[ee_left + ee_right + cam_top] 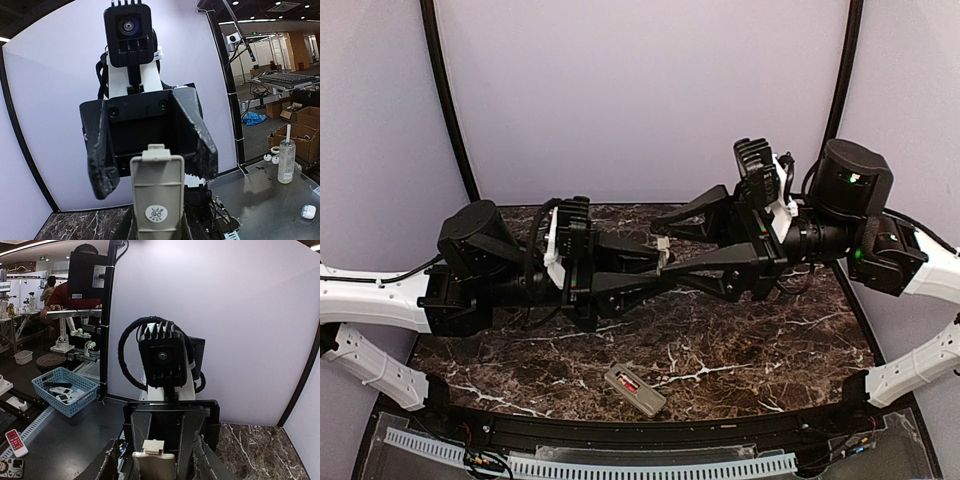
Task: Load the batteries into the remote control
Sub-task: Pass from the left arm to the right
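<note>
Above the table (750, 340) my left gripper (658, 263) pinches the small grey cover piece (157, 192), my right gripper (154, 174) faces it, spread wide to both sides of this piece, and the remote control (636, 391) lies back-up near the front edge, a red battery (629, 383) in its open compartment.

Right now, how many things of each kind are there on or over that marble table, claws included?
Remote control: 1
Red battery showing in its open back: 1
Loose battery cover, held up: 1
Claws: 2 (left gripper, right gripper)
Total: 5
</note>
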